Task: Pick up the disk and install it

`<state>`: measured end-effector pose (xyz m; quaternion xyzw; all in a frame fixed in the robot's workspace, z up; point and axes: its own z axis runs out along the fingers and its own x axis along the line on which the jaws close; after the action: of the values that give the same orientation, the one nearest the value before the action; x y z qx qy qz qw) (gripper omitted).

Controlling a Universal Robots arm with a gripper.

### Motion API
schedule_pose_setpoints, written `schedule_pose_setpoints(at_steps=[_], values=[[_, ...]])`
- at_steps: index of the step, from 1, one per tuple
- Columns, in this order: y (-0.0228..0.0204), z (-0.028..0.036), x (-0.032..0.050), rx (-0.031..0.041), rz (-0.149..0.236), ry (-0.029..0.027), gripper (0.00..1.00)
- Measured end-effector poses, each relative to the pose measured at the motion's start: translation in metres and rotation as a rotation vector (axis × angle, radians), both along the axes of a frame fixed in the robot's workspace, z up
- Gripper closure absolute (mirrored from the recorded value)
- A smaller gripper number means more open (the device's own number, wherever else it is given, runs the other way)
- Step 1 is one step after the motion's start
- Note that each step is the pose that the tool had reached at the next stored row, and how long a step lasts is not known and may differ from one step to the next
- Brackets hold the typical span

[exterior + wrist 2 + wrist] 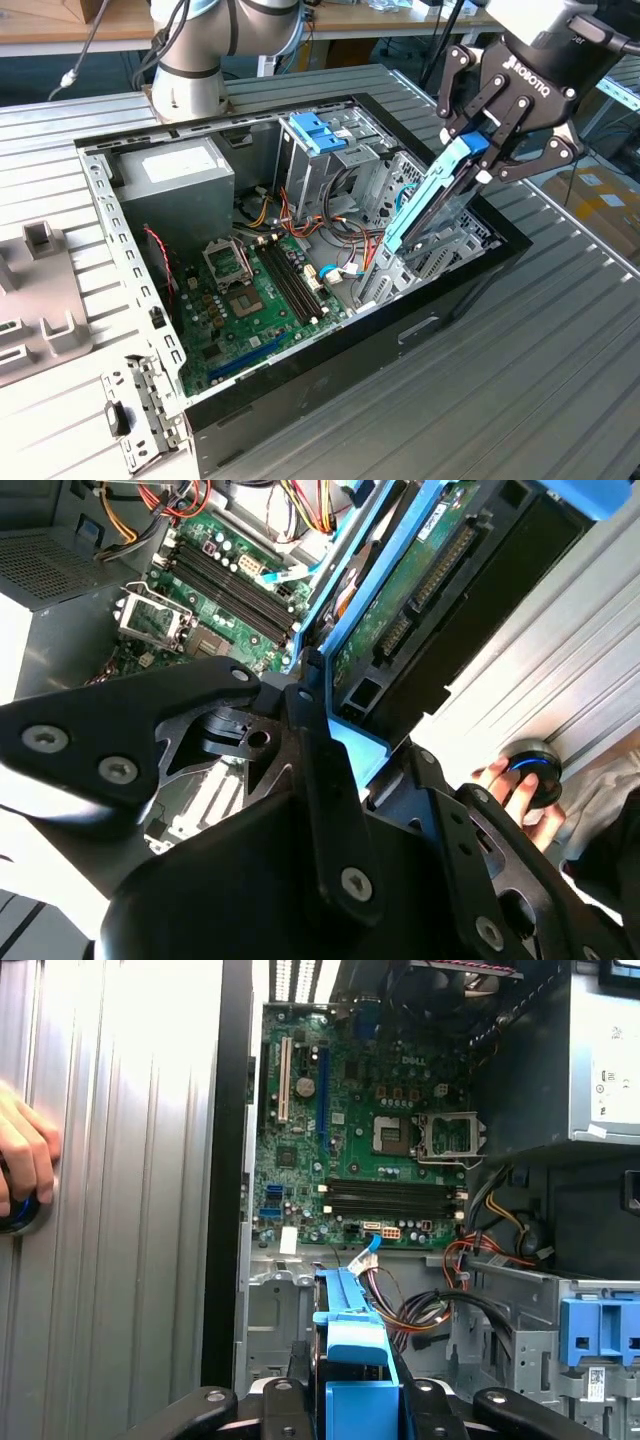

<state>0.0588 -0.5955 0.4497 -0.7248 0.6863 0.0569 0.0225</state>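
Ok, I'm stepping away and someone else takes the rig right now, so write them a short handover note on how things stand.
Gripper: shut on the disk, gripping it at its blue end tab.
Disk: tilted steeply, lower end down among the metal drive bays at the exterior view's right of the open computer case. Its connector side shows in the second wrist view.
Done: disk picked up and brought to the case.
Left: disk is not seated and is not level in a bay.
Also: a person's hand rests on a round knob on the table beside the case.
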Motion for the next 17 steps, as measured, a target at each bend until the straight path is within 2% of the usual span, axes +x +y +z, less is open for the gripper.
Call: schedule_pose_setpoints(at_steps=[3,8,13,17], values=[[0.0,-0.0021,0.0071,-0.0005,0.007,0.0001,0.63],[0.0,-0.0044,0.0117,-0.0011,0.007,0.0001,0.63],[0.0,-0.0089,0.0118,-0.0069,0.006,0.0001,0.63],[0.0001,-0.012,0.0122,-0.0097,-0.012,0.0003,0.63]])
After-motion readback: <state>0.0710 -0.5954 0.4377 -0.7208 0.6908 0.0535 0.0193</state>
